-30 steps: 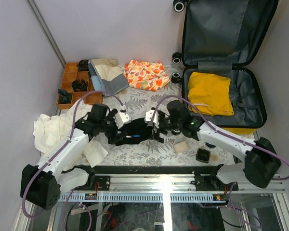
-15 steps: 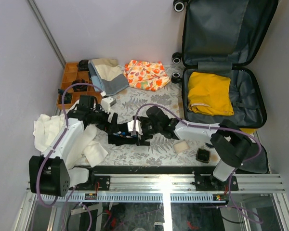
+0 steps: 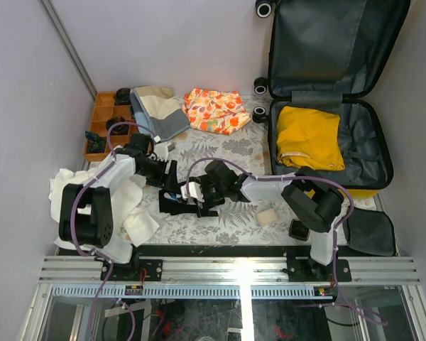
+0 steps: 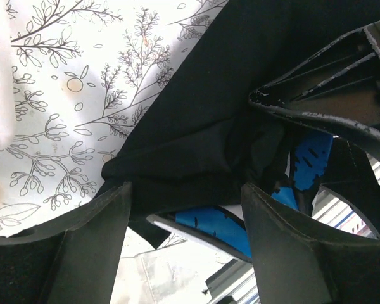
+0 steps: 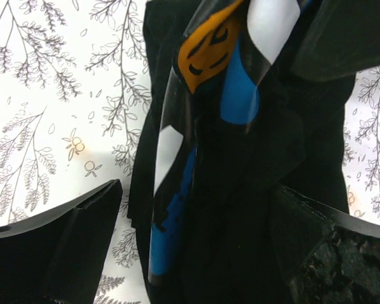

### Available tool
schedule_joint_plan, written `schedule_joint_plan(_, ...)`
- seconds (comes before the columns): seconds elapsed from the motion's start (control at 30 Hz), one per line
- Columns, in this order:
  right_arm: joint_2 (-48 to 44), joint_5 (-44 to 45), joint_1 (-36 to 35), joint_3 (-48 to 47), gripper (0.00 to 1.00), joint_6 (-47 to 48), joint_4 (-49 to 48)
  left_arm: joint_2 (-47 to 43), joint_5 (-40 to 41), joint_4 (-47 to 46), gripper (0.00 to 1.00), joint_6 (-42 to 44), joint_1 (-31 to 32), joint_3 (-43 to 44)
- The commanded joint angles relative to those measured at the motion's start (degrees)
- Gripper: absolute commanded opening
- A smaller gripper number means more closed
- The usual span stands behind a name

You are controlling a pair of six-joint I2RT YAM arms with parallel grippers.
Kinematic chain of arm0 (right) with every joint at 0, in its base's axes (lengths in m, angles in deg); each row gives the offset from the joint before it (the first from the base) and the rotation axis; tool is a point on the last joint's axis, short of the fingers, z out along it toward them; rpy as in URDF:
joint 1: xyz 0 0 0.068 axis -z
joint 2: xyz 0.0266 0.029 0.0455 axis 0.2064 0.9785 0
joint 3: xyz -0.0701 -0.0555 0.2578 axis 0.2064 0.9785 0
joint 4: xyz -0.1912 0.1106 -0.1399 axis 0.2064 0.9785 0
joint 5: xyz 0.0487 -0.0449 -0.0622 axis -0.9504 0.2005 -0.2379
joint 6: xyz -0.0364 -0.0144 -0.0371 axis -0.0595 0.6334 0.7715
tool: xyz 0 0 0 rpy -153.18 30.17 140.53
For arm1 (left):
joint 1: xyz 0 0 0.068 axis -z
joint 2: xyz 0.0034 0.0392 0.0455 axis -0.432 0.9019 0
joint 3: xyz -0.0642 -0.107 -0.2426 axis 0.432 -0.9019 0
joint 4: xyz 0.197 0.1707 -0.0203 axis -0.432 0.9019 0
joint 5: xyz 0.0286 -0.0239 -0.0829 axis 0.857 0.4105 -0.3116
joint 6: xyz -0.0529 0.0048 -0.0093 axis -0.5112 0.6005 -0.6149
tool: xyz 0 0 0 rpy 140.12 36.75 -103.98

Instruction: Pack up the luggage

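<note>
step: gathering black garment (image 4: 196, 120) | left fingers (image 4: 82, 250), right fingers (image 5: 73, 244): left partly closed, right open, straddling it | luggage (image 3: 366, 142): open, well beyond right fingers | next: likely clench on cloth, carry it over

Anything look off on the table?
The black garment lies bunched mid-table rather than folded. A white cloth sprawls crumpled by the left wall. The suitcase is open, one yellow garment folded inside.

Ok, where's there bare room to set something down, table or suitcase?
Free: in the suitcase, right of the yellow garment; tablecloth between the orange floral garment and the black garment. Crowded: the middle, where left gripper and right gripper straddle it; the left edge, under white cloths.
</note>
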Motion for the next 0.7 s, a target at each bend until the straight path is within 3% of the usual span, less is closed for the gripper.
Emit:
schedule_joint_plan(0.0,3.73,1.29,0.25,-6.19,0.99,2.72,6.85,2.88,-0.58,-1.09,0.67,-1.58,-0.52,2.51)
schedule_joint_plan(0.07,5.90,2.16,0.71,-8.09,0.99,2.90,8.68,3.74,-0.77,-1.09,0.67,-1.81,-0.54,2.86)
schedule_joint_plan(0.17,8.31,5.11,1.16,-9.64,0.88,3.35,9.11,4.49,-0.67,-0.94,0.67,-1.80,-0.55,3.00)
schedule_joint_plan(0.4,9.78,10.04,1.27,-7.56,0.27,5.20,8.36,4.61,-2.04,0.67,0.68,-0.89,-2.28,3.61)
schedule_joint_plan(0.47,8.44,9.98,1.30,-7.00,0.06,5.21,9.15,4.04,-3.32,1.20,0.69,-0.74,-3.68,4.27)
schedule_joint_plan(0.5,7.32,9.78,1.26,-6.66,0.01,4.92,9.17,3.72,-3.80,1.74,0.70,-0.33,-4.58,4.70)
schedule_joint_plan(0.67,0.32,8.50,1.23,-9.14,0.00,1.34,11.97,0.41,-3.30,2.69,0.74,1.69,-6.14,7.18)
